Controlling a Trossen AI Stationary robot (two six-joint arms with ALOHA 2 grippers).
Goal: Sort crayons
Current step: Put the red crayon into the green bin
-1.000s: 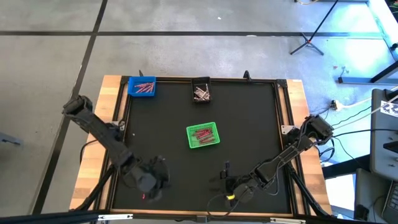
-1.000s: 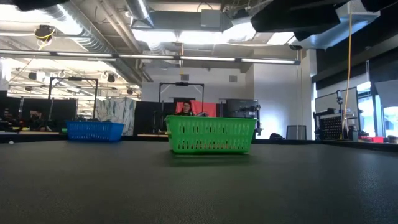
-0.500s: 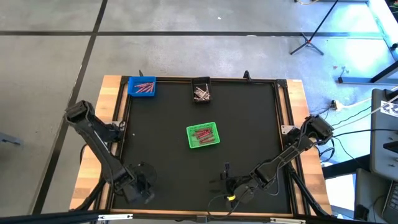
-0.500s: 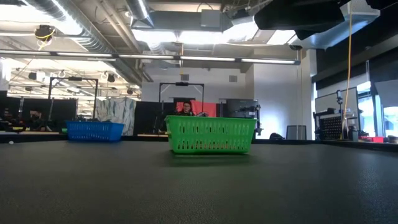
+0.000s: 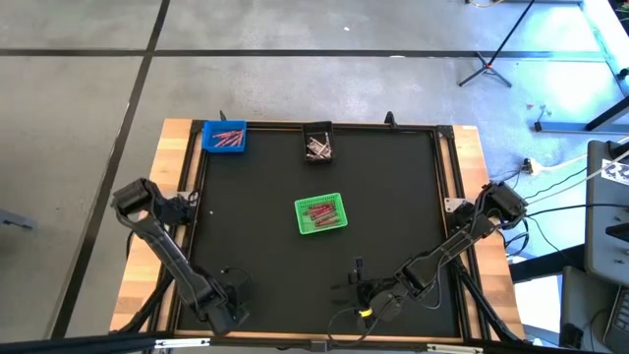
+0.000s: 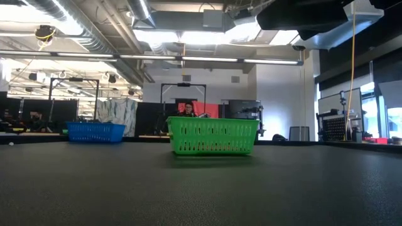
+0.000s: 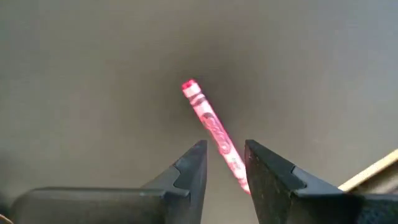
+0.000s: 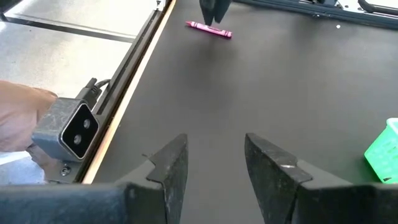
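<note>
One pink-red crayon (image 7: 211, 127) lies flat on the black mat near the table's near left corner; it also shows far off in the right wrist view as crayon (image 8: 208, 29). My left gripper (image 7: 224, 165) points down over the crayon's one end, open, with a finger on each side and above it. In the high view my left gripper (image 5: 221, 305) hides the crayon. My right gripper (image 8: 214, 165) waits open by the near edge, right gripper (image 5: 356, 287), with nothing between its fingers. Other crayons lie in the three bins.
A green bin (image 5: 321, 214) stands mid-table, a blue bin (image 5: 224, 137) at the far left corner and a black bin (image 5: 318, 144) at the far edge. A small grey camera (image 8: 65, 130) sits on the wooden rim (image 5: 157, 236) at the near edge. People show in the room beyond.
My left gripper has gone down and toward the table's near left corner, rolling its wrist as it went, and now stands over the crayon. Its fingers' gap cannot be compared. The crayon and my right arm have kept still.
</note>
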